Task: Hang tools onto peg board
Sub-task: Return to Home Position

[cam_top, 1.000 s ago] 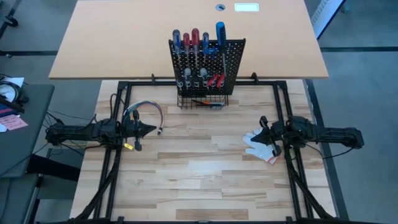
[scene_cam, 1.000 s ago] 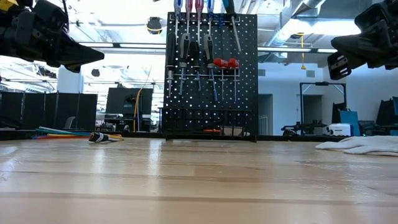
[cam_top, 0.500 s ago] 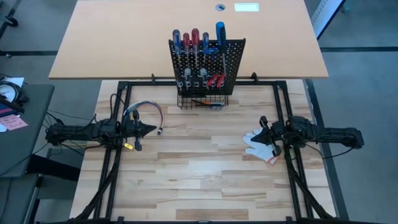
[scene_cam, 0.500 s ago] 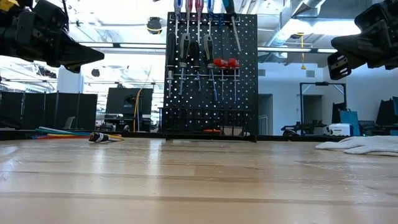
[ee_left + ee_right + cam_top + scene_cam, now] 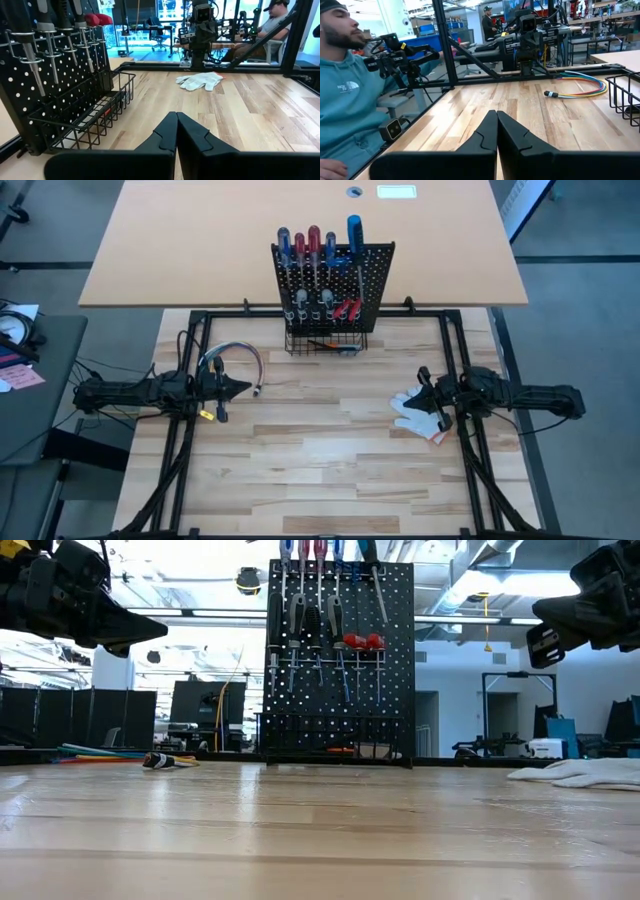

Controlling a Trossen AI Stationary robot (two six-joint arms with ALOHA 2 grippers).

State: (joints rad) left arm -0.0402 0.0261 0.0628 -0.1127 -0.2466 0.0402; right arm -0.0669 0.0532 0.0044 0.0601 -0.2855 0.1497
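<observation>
Peg board [image 5: 375, 270] stands upright at the far middle of the table [image 5: 320, 470], with the tools [image 5: 314, 242] seated in its ring holders, red pliers [image 5: 347, 308] among them. Left gripper [image 5: 176, 120] hovers at the left side near the wire bundle [image 5: 238, 350], fingers pressed together, empty. Right gripper [image 5: 496, 119] hovers beside the white glove [image 5: 408, 412], likewise closed on nothing

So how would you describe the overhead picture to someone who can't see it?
A black peg board holding screwdrivers and pliers stands at the far edge of the wooden table. Both arms rest apart, the left gripper by a wire bundle, the right gripper above a white glove.
</observation>
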